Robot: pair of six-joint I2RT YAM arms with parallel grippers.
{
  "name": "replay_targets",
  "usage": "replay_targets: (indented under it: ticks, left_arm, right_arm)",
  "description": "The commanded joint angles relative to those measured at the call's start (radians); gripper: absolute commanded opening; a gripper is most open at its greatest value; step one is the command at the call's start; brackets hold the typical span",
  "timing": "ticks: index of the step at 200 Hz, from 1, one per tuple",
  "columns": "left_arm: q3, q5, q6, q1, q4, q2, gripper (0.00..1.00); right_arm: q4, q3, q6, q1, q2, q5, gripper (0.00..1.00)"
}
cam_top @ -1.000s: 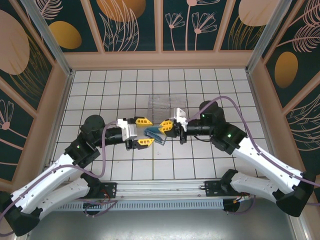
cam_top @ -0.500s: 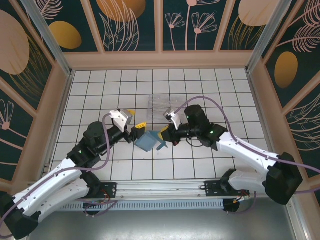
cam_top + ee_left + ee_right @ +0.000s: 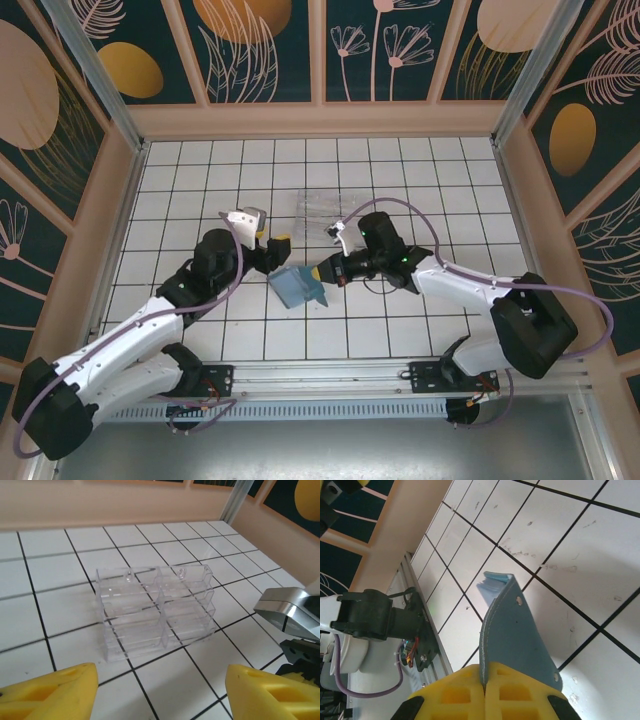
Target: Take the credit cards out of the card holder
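Likely soft and light, the holder [image 3: 510, 630] is low over the middle tiles [image 3: 365, 322], one edge pinched in the right claw [image 3: 484, 669]; the spread left claw [image 3: 160, 695] would best take its free flap

A clear plastic tray [image 3: 155, 607] of several small compartments sits on the white tiled table [image 3: 50, 565].

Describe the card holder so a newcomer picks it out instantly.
On the white tiled table, look at the middle, between the two arm tips. The card holder is the teal-blue folder there, pinched at its edge by the right gripper; the tray beyond it is clear plastic instead.
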Motion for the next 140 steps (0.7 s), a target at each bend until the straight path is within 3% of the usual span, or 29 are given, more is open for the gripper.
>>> replay_targets:
  ticks: [1, 35, 97, 140]
  left_arm:
    - [-0.029, 0.128, -0.073, 0.030, 0.045, 0.007, 0.65]
    - [-0.067, 0.287, -0.098, 0.077, 0.099, 0.059, 0.54]
    - [-0.168, 0.502, -0.043, 0.078, 0.282, 0.050, 0.34]
    - [-0.215, 0.569, 0.022, 0.076, 0.373, -0.060, 0.36]
  right_arm:
    - [0.042, -0.042, -0.084, -0.042, -0.066, -0.037, 0.00]
    - [0.000, -0.106, -0.204, -0.115, -0.131, -0.049, 0.00]
    - [0.199, -0.327, -0.436, -0.128, -0.447, -0.074, 0.00]
    - [0.295, -0.380, -0.446, -0.142, -0.601, -0.041, 0.00]
